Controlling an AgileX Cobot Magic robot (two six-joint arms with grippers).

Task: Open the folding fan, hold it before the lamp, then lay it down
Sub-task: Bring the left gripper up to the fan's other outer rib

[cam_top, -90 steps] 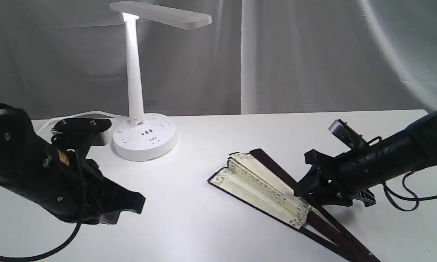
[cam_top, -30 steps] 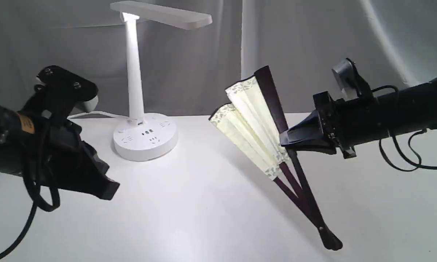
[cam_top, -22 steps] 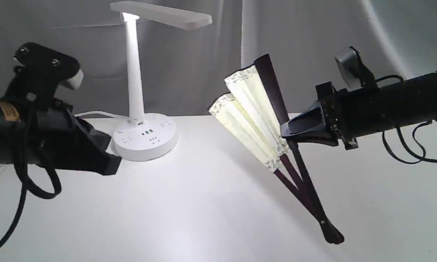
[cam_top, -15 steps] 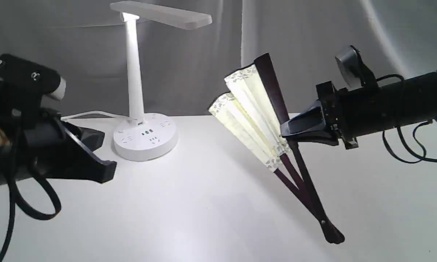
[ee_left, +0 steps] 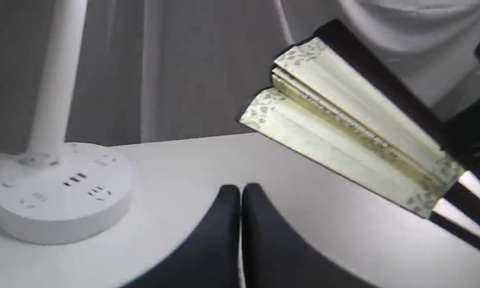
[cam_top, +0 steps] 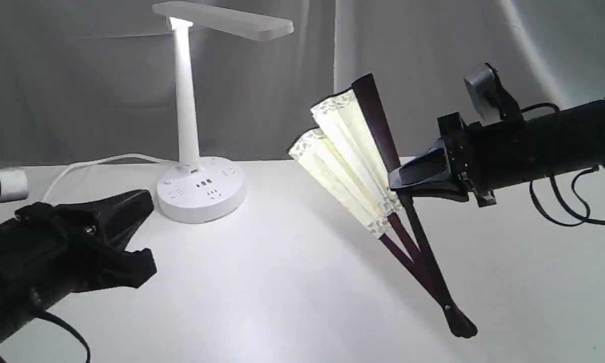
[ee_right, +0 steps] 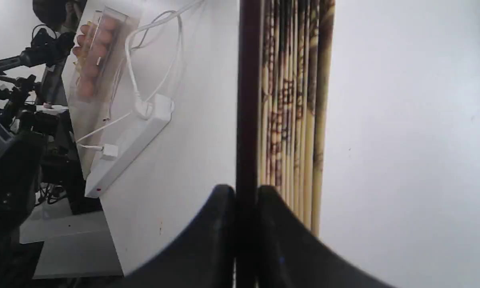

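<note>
The folding fan (cam_top: 343,151) is partly open and raised nearly upright over the table, cream leaf up, pivot end (cam_top: 459,327) low near the tabletop. My right gripper (cam_top: 398,186) is shut on its dark outer guard, just below the leaf; in the right wrist view the guard (ee_right: 246,100) runs between the fingers of the right gripper (ee_right: 246,196). The lit white lamp (cam_top: 201,191) stands at the back left, well apart from the fan. My left gripper (cam_top: 143,199) hovers low at the left, shut and holding nothing (ee_left: 241,190), pointing toward the fan (ee_left: 344,120) and lamp base (ee_left: 64,192).
The lamp's white cord (cam_top: 96,162) trails left across the white table (cam_top: 282,302). A grey curtain hangs behind. The right wrist view shows a white power strip (ee_right: 132,140) with cables and a clear packet (ee_right: 92,52) by the table's edge.
The fan, flat on the table three seconds ago, was lifted and has held still over the last second. The left arm swung up, then dropped and turned low at the left.
</note>
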